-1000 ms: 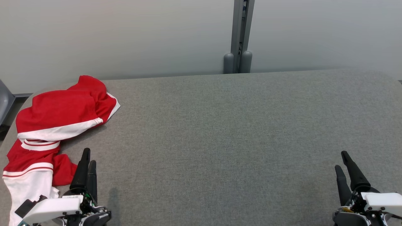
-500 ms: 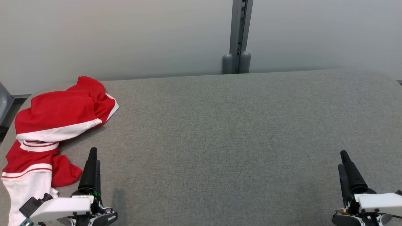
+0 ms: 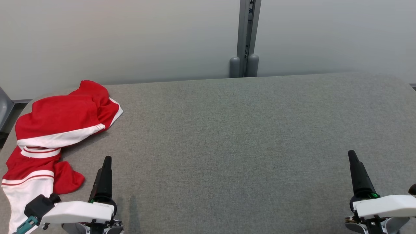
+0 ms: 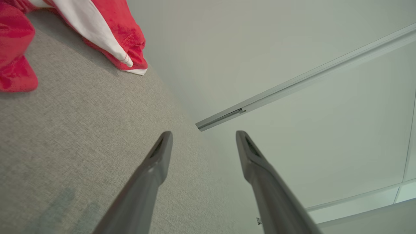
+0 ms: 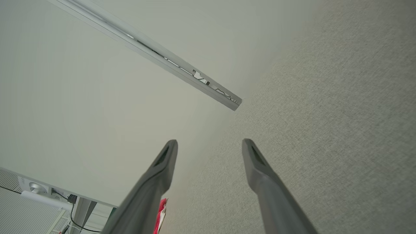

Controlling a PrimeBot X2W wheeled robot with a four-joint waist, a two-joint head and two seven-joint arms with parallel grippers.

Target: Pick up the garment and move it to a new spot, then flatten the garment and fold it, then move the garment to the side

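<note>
The red and white garment (image 3: pixel 58 117) is lying in a heap at 9 o'clock on the gray tabletop (image 3: pixel 227 146), and the left arm (image 3: pixel 78 211) is sliding a little toward 3 o'clock, away from it, so the pickup is not starting yet. The left jaws and right jaws are both standing wide open, holding nothing. Nothing is blocking the way to the garment; a gray post (image 3: pixel 244 39) is standing at 12 o'clock.

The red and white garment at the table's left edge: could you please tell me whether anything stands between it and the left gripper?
Nothing visible does. Bare grey table surface is all that lies between the left gripper, its jaws open, and the garment, whose nearest red fold sits just to the gripper's left.
</note>
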